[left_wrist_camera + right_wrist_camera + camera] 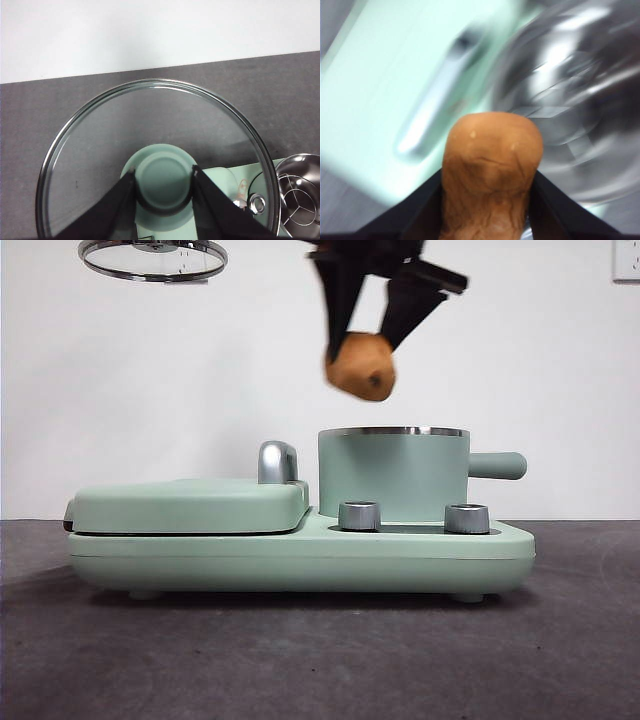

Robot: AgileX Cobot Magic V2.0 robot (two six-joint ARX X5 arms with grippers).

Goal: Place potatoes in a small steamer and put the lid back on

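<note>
My right gripper point(362, 345) is shut on the orange-brown potato point(360, 365), which hangs in the air just above the left rim of the mint-green small steamer point(393, 475). The right wrist view shows the potato point(491, 170) between the jaws, with the steamer's blurred steel inside point(575, 105) beside it. High at the top left, the glass lid point(153, 258) is held up by my left gripper point(164, 187), shut on the lid's mint-green knob point(164, 182). The steamer's open steel inside point(300, 197) shows past the lid's rim.
The steamer sits on a mint-green appliance base point(300, 555) with two steel dials point(360, 515). A flat griddle cover point(190, 505) with a steel handle point(277, 462) lies on its left half. The steamer's stubby side handle point(497, 465) points right. Dark table point(320, 660) runs in front.
</note>
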